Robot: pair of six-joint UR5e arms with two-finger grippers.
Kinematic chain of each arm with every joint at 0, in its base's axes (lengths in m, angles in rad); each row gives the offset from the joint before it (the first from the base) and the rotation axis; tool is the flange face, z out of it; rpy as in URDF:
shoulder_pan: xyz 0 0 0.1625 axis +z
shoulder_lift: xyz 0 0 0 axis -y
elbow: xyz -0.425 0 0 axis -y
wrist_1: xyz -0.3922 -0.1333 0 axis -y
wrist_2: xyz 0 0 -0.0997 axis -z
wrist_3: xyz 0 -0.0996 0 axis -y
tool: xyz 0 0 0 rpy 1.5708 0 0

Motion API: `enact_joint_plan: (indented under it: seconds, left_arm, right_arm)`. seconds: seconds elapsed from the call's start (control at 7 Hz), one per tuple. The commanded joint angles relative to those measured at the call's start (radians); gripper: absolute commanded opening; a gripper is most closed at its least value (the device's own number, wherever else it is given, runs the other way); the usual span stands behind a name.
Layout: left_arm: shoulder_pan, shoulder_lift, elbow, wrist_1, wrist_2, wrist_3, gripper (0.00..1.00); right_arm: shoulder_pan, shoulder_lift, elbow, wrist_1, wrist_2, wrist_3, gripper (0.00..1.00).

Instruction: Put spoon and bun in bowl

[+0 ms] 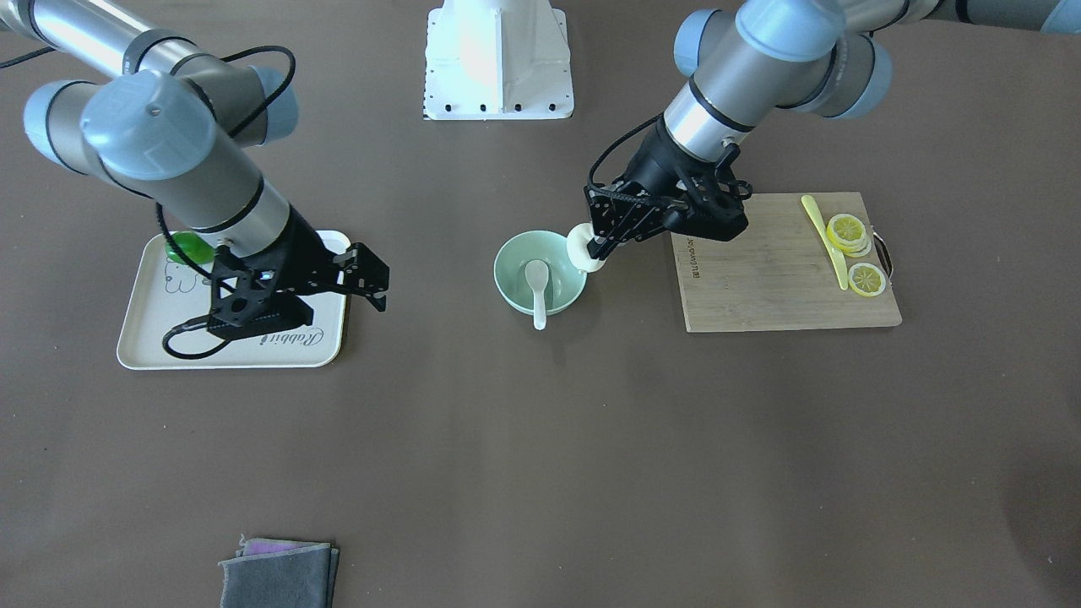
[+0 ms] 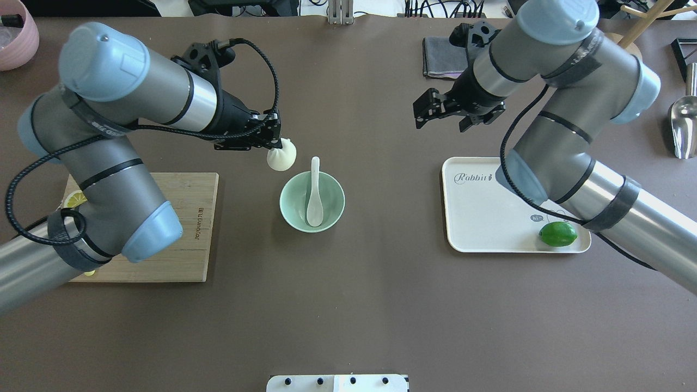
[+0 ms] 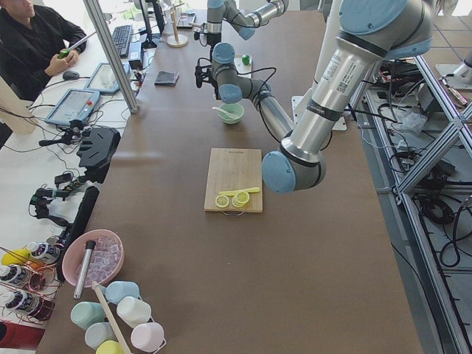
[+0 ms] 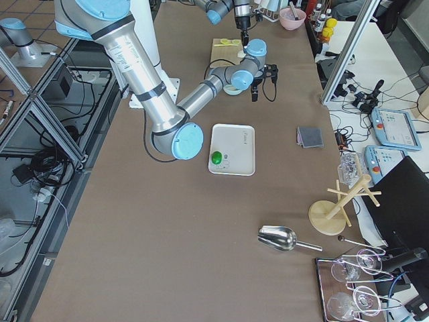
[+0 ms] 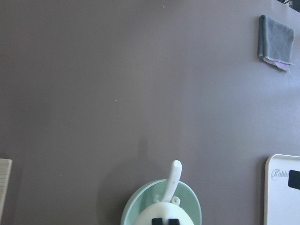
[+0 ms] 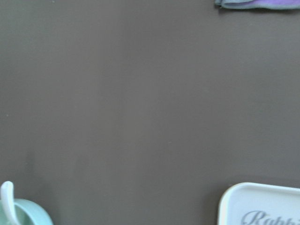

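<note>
In the bowl (image 2: 294, 206) we see the spoon (image 2: 315, 204); at 11 o'clock, left gripper (image 2: 276, 145) squeezes the bun (image 2: 283, 158); right gripper (image 2: 442, 123) spread wide.

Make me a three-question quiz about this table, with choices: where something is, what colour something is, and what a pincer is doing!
1. Where is the spoon?
A) on the tray
B) in the bowl
C) on the cutting board

2. What colour is the bowl?
A) pink
B) yellow
C) mint green

3. What is the left pincer doing?
A) holding the bun
B) hanging open and empty
C) holding the spoon

Answers:
1 B: its scoop lies inside the bowl, with the handle sticking out over the rim.
2 C: it shows pale green in the overhead view.
3 A: its fingers are closed on the white bun, right by the bowl's rim.
</note>
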Motion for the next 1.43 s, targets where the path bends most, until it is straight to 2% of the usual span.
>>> enact_joint_plan:
  seconds: [0.0,0.29,0.43,0.71,0.86,1.0,1.14,1.29]
  left_arm:
    - [0.097,-0.034,0.092,-0.006,0.092,-0.006,0.0]
    - [0.149,-0.031,0.095,0.0,0.106,-0.01,0.0]
    - [0.151,-0.031,0.096,-0.003,0.108,-0.003,0.97]
    - [0.151,-0.031,0.065,0.0,0.109,-0.003,0.98]
    - [0.119,-0.023,0.025,0.053,0.109,0.006,0.98]
    - [0.054,-0.021,-0.089,0.298,0.103,0.15,0.98]
    - [-0.005,-0.008,-0.237,0.595,0.111,0.416,0.98]
    - [-0.081,0.021,-0.319,0.721,0.114,0.552,0.98]
  right_arm:
    - [0.127,-0.115,-0.003,-0.01,0.071,-0.273,1.0]
    - [0.201,-0.146,-0.004,-0.045,0.118,-0.35,1.0]
    - [0.216,-0.138,0.003,-0.102,0.137,-0.35,1.0]
    - [0.27,-0.173,0.01,-0.106,0.155,-0.44,1.0]
    - [0.299,-0.207,0.007,-0.106,0.157,-0.481,1.0]
    - [0.351,-0.244,0.006,-0.101,0.184,-0.5,1.0]
    - [0.432,-0.285,0.013,-0.099,0.256,-0.509,1.0]
    - [0.478,-0.308,0.01,-0.109,0.269,-0.552,1.0]
